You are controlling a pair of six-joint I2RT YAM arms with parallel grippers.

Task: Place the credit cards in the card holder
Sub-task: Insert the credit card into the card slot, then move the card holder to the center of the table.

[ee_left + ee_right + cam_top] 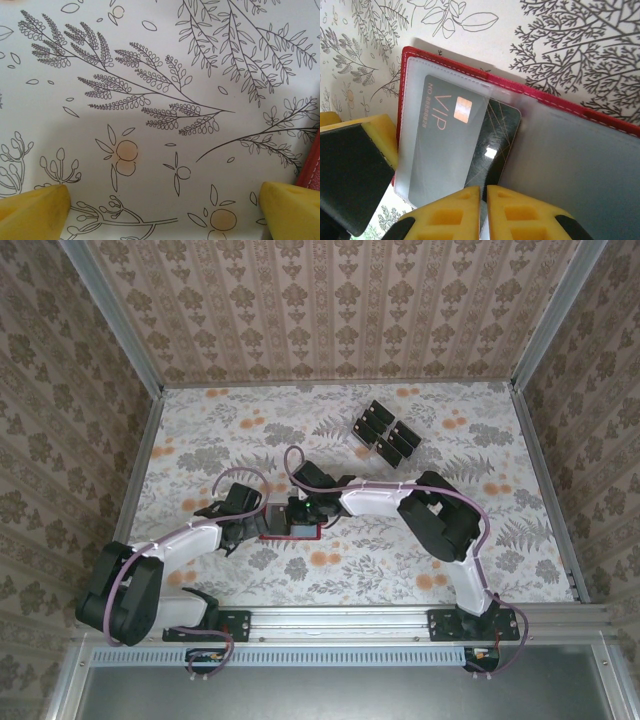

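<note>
The red card holder (470, 70) lies open on the table, its greyish clear pockets facing up. One black card (447, 130) marked VIP sits inside the left pocket. A second black credit card (501, 137) pokes out of that pocket at a slant, and my right gripper (483, 197) is shut on its near edge. From above, the card holder (300, 536) lies mid-table under the right gripper (300, 515). My left gripper (162, 212) is open over bare tablecloth, with the holder's red edge (311, 165) beside its right finger. More credit cards (385, 430) stand at the back.
A clear slotted rack (352, 436) at the back right of centre holds those spare cards. A yellow finger of the left gripper (377, 132) stands against the holder's left edge. Metal rails (150, 450) and patterned walls fence in the table.
</note>
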